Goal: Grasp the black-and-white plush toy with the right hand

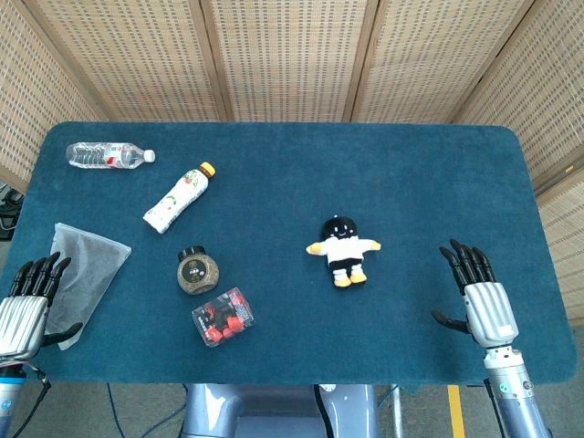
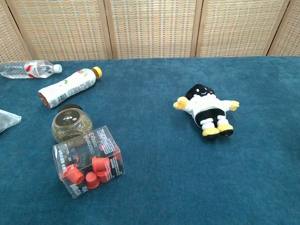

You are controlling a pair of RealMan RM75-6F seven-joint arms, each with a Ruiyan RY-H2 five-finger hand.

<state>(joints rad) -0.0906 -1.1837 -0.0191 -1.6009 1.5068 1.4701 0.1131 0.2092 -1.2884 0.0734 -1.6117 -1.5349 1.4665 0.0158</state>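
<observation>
The black-and-white plush toy (image 1: pixel 342 250) lies on its back near the middle of the blue table, with yellow hands and feet; the chest view shows the plush toy (image 2: pixel 205 108) right of centre. My right hand (image 1: pixel 478 295) hovers over the table's front right, well to the right of the toy, fingers spread and holding nothing. At the front left edge my left hand (image 1: pixel 29 302) is also spread and holds nothing, next to a clear bag. Neither hand appears in the chest view.
A clear water bottle (image 1: pixel 108 155) and a white drink bottle with a yellow cap (image 1: pixel 179 197) lie at the back left. A round jar (image 1: pixel 197 271), a clear box of red pieces (image 1: pixel 223 317) and a clear plastic bag (image 1: pixel 81 272) sit front left. Wicker panels stand behind the table.
</observation>
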